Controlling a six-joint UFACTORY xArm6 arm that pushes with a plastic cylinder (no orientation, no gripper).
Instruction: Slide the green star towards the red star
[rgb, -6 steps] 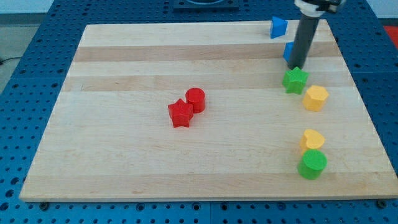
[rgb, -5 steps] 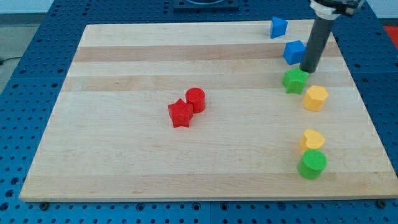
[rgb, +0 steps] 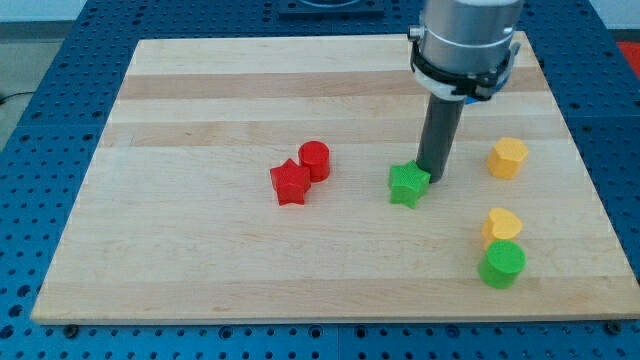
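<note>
The green star (rgb: 407, 184) lies on the wooden board (rgb: 200, 250), right of the middle. My tip (rgb: 430, 180) touches its right side. The red star (rgb: 290, 183) lies to the left of the green star, about a hundred pixels away, with a red cylinder (rgb: 314, 160) touching its upper right. The arm's grey body hides the board's top right part, and only a bit of one of the two blue blocks shows.
A yellow hexagon block (rgb: 508, 157) lies right of my tip. A yellow heart-like block (rgb: 501, 224) and a green cylinder (rgb: 501, 264) sit at the lower right. The board's right edge is close to them.
My tip has moved left and down, pushing the green star leftward towards the red star. The arm now covers most of the two blue blocks. Other blocks have not moved.
</note>
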